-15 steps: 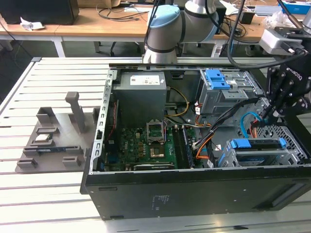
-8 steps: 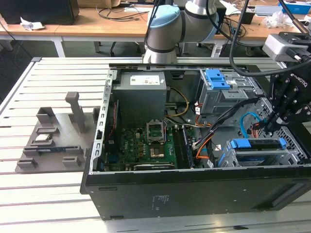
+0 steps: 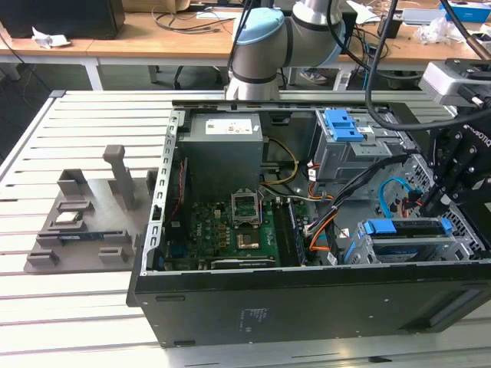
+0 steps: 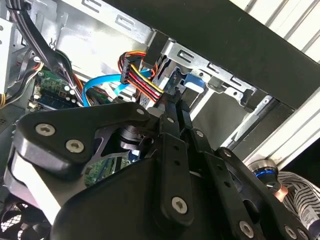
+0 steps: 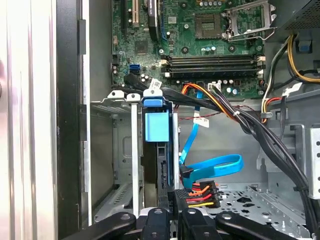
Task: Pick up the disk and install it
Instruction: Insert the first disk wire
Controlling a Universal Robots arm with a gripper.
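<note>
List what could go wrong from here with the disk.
1. The disk stands on edge in the drive cage; if tilted, its blue frame may jam on the rails.
2. Orange and black cables run close beside the bay and the gripper, so the arm might snag them.

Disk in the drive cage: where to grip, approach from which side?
Likely take the disk by its exposed blue-framed edge, approaching from the open side of the case: it stands on edge in the cage, whose metal walls flank its broad faces.
</note>
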